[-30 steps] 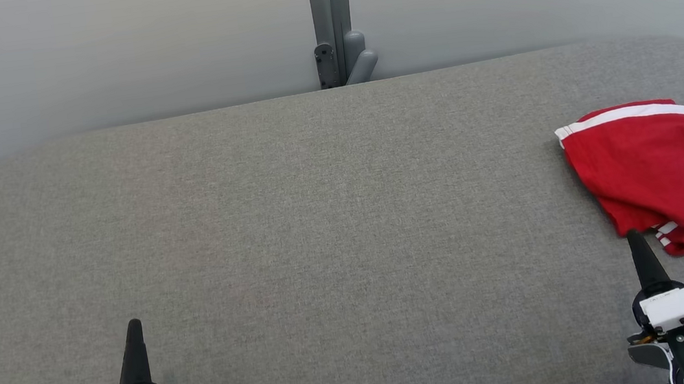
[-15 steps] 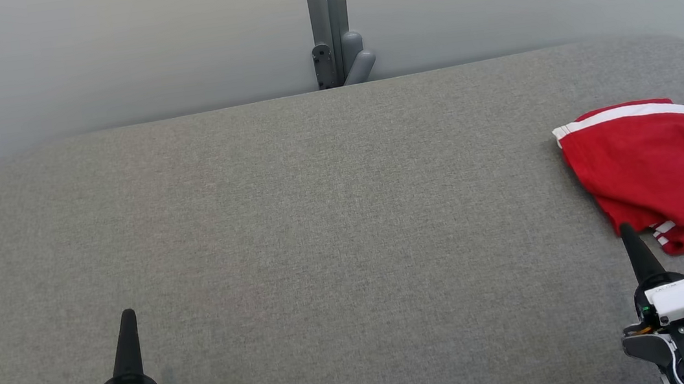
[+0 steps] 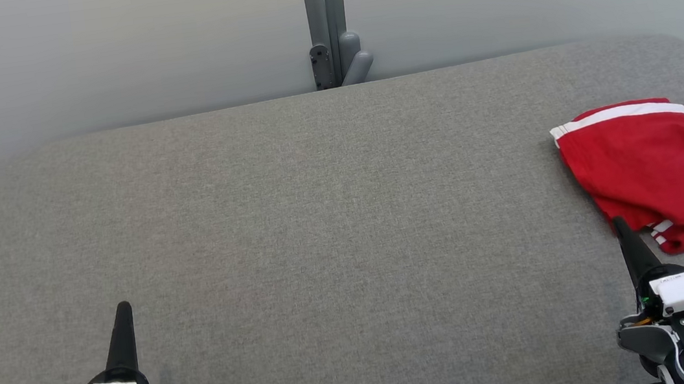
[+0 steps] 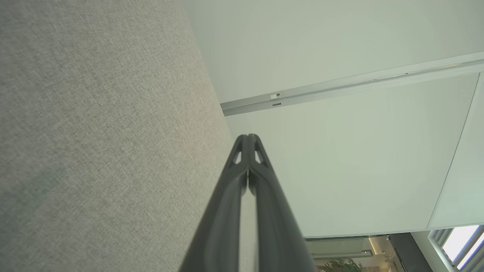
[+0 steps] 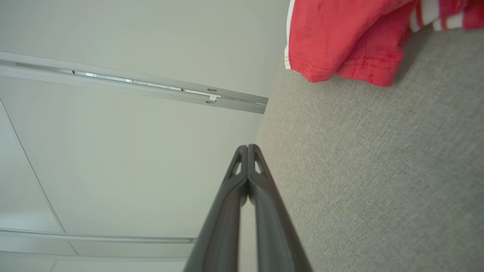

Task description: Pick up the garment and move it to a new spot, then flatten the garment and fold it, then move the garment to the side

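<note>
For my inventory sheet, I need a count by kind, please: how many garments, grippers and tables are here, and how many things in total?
1 garment, red with white stripes, lying at the table's right side
2 grippers: left gripper and right gripper, both shut and empty
1 table, covered in grey fabric
Total: 4

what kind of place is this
Likely a lab or office test space: a wide grey fabric-covered table against plain pale partition panels joined by a metal post, with one red garment lying on it.
</note>
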Robot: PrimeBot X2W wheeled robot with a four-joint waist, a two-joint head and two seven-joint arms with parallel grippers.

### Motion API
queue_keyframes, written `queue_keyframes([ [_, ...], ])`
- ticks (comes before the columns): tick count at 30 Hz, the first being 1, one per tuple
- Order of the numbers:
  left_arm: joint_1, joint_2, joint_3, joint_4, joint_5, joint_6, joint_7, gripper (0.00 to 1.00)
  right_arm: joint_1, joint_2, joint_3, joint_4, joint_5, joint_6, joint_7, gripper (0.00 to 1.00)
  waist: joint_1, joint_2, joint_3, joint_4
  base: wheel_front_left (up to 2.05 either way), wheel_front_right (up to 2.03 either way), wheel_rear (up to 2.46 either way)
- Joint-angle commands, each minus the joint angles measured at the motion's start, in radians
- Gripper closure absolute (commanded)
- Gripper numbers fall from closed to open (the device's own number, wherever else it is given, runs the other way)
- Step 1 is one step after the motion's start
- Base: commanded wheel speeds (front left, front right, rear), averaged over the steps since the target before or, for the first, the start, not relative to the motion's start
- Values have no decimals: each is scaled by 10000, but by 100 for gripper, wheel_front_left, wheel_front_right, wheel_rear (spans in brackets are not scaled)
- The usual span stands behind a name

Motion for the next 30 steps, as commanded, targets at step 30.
queue_keyframes([
  [30,-433,67,304,-166,-2077,-100,547,100,-367,-81,138,49,2559,4,612,100,0,0,-10,-97,0,0,0],
])
